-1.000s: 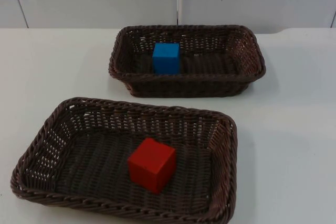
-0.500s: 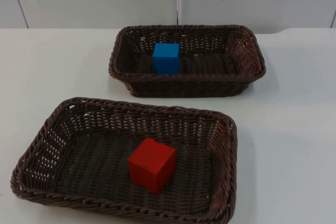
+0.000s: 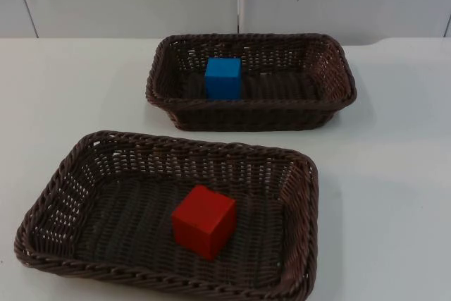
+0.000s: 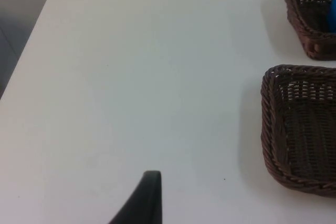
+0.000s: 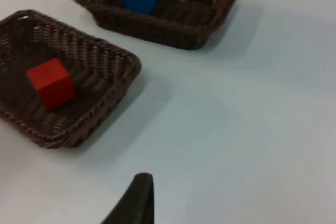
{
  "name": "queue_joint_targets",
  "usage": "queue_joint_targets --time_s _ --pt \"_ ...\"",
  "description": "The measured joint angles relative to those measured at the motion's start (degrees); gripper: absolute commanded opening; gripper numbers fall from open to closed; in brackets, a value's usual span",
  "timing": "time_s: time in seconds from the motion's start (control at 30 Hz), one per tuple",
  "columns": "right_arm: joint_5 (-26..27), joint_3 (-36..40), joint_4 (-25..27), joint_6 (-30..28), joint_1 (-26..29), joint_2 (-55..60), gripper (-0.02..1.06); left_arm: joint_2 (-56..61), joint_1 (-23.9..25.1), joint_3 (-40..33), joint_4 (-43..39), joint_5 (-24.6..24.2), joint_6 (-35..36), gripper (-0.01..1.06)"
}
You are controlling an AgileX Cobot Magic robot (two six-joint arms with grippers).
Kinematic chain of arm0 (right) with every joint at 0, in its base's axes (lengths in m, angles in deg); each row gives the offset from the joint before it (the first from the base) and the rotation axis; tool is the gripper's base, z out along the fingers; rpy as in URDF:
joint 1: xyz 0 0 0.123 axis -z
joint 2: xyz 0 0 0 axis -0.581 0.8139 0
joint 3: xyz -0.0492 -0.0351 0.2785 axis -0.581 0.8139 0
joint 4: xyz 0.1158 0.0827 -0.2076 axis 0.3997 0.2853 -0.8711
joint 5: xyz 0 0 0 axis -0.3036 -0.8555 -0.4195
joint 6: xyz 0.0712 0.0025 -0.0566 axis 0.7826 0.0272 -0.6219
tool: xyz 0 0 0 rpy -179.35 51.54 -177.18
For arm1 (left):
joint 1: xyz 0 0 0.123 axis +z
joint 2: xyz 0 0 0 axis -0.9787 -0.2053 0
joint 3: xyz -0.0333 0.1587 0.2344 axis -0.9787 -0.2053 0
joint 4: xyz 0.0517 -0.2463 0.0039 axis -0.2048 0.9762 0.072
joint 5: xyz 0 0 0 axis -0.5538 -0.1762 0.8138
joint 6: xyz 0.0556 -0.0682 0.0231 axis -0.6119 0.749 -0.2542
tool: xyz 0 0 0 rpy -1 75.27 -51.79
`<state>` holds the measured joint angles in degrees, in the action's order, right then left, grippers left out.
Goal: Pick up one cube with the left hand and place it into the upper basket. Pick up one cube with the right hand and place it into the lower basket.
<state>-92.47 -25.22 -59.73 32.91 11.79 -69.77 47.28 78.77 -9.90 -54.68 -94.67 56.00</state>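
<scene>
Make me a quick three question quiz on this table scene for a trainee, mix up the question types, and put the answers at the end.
1. True or false: the red cube lies inside the lower dark brown woven basket.
2. Which cube lies in the upper dark brown woven basket? A) a green one B) the blue cube C) a yellow one
3. Fill in: both baskets stand on the white ____.

Key: 1 true. 2 B. 3 table top. Each cube sits loose in its basket; the left gripper's fingertip is over bare table, and the right gripper's fingertip likewise, both away from the baskets.
</scene>
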Motion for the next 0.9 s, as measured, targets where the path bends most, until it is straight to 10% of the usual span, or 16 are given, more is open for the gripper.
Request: queue_joint_targets --time_s 0.9 --pt "0.0 0.0 0.21 0.0 20.98 0.0 1.05 0.0 0.0 0.0 0.0 0.0 0.0 1.05"
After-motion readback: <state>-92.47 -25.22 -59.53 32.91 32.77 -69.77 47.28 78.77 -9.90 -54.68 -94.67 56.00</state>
